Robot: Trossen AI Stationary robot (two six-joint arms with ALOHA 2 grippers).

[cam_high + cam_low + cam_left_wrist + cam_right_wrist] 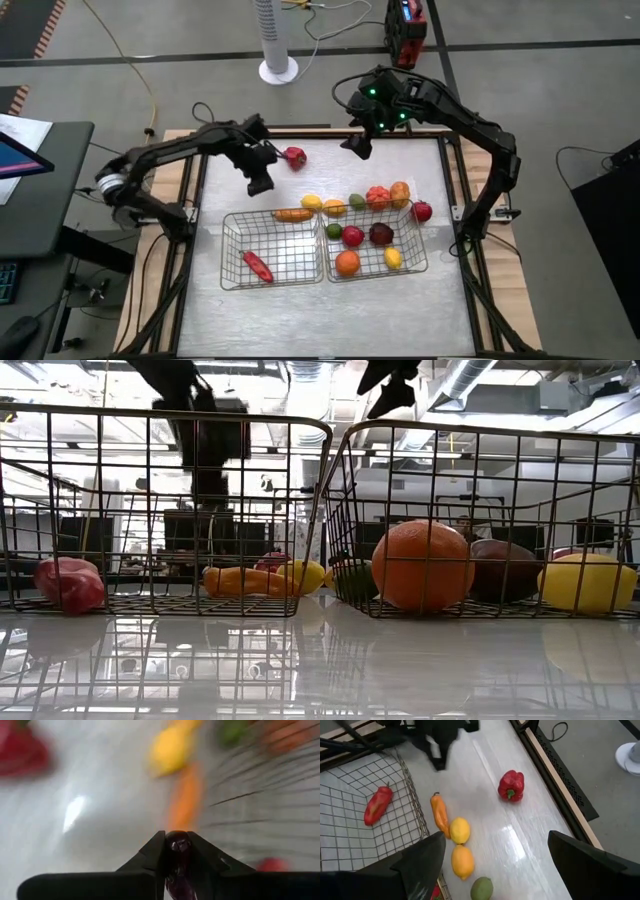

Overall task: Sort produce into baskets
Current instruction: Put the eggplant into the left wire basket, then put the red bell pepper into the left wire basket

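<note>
My left gripper [261,184] hangs over the table just beyond the left basket [232,262] and is shut on a small, glossy dark maroon piece of produce [178,847]. A red chili [258,265] lies in that basket. The right basket [418,262] holds an orange [422,565], a maroon fruit [381,234], a red one, a green one and a yellow one. A red bell pepper [511,785], an orange pepper [439,813] and two lemons [460,830] lie on the table. My right gripper [495,870] stands open high over the far edge. My left gripper pinches the dark maroon piece [178,847] between its two fingers [150,854]. The fingers slant down toward the table. The piece is lifted clear of the table. The fingers hide most of it, so which part they have cannot be told.
More produce lies in a row along the baskets' far side: a lime [357,202], orange fruits [400,192] and a red one [422,210]. A wooden frame [452,190] borders the table. Bare table lies to the left of the bell pepper and in front of the baskets.
</note>
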